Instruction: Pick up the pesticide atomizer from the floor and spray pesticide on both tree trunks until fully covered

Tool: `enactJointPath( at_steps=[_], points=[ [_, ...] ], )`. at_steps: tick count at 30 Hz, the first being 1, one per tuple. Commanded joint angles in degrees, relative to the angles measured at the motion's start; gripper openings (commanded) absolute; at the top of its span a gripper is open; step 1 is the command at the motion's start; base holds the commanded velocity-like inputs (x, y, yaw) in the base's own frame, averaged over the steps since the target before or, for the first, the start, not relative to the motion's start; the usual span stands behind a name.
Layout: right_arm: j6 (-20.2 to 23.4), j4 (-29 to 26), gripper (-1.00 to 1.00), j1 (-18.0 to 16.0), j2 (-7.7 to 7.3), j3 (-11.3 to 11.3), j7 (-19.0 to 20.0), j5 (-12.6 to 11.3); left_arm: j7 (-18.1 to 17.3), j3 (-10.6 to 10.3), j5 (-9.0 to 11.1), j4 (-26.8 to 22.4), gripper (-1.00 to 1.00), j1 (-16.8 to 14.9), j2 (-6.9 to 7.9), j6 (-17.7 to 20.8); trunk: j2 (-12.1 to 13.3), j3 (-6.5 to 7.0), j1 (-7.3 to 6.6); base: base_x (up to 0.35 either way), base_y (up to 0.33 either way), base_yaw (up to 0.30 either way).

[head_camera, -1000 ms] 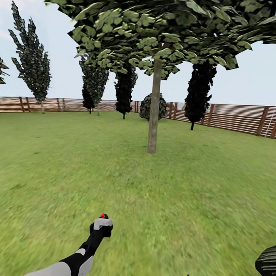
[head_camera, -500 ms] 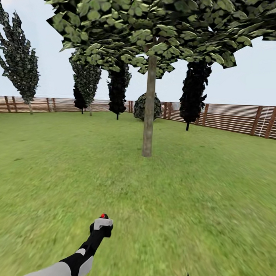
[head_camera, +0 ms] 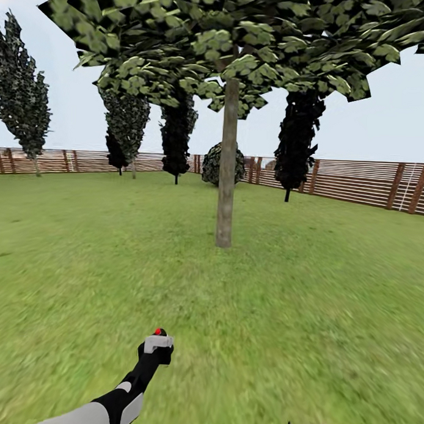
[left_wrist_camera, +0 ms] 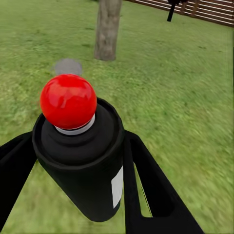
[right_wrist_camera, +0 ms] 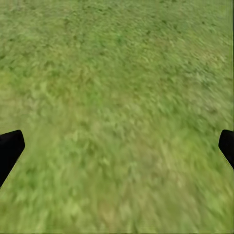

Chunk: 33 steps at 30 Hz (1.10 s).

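The robot's left arm [head_camera: 117, 395] reaches forward and low over the lawn [head_camera: 307, 288], its left gripper [left_wrist_camera: 80, 161] closed with the jaws clamped on either side of the pesticide atomizer [left_wrist_camera: 80, 156], which stands upright between them, red dot on top. Straight ahead, well apart from the bottle, rises the tree trunk [head_camera: 226, 170] under a broad leafy canopy, with the slatted fence [head_camera: 366, 182] behind. The right gripper [right_wrist_camera: 117, 146] hangs over bare grass, jaws spread wide and holding nothing.
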Motion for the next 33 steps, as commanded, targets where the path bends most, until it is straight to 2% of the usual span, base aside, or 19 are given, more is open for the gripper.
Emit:
enactJointPath(
  at_steps=[1,33],
  points=[
    [-0.19,0.02,1.0,-0.06,-0.04,0.49,-0.22,-0.56,-0.33,0.15,0.17,0.04,-1.0,-0.05,0.0,-0.14,-0.04,-0.08,0.08,0.7,0.0,-0.19],
    [-0.19,0.09,1.0,-0.06,-0.03,0.49,-0.22,-0.56,-0.33,0.15,0.17,0.04,-1.0,-0.05,0.02,-0.14,-0.04,-0.08,0.08,0.7,0.0,-0.012]
  ],
)
